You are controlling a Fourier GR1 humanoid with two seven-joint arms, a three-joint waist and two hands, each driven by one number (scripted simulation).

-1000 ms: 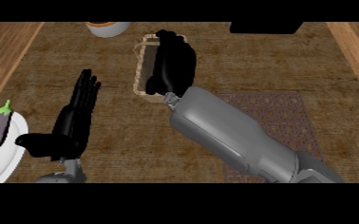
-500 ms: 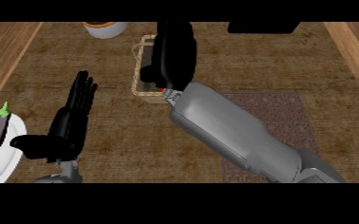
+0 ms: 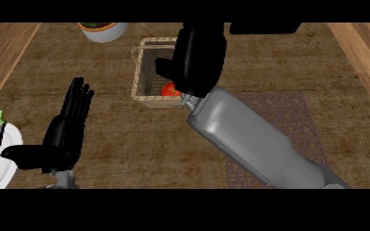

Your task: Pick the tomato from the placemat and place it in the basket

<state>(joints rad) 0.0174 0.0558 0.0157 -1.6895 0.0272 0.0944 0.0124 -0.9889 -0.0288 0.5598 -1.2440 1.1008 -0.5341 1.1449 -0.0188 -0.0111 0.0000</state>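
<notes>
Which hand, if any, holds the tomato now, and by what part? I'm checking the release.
Neither: the tomato lies in the basket, below the open right hand.

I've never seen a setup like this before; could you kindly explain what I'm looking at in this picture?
This is one view from a humanoid robot's head, looking steeply down at a wooden counter. The two black shapes on grey forearms are its hands. The right hand hovers open over a wicker basket, where a red tomato now lies; it holds nothing. The left hand rests open at the lower left. A patterned placemat lies to the right, partly under the forearm. A bowl sits at the top, and a white plate pokes in at the left edge.
</notes>
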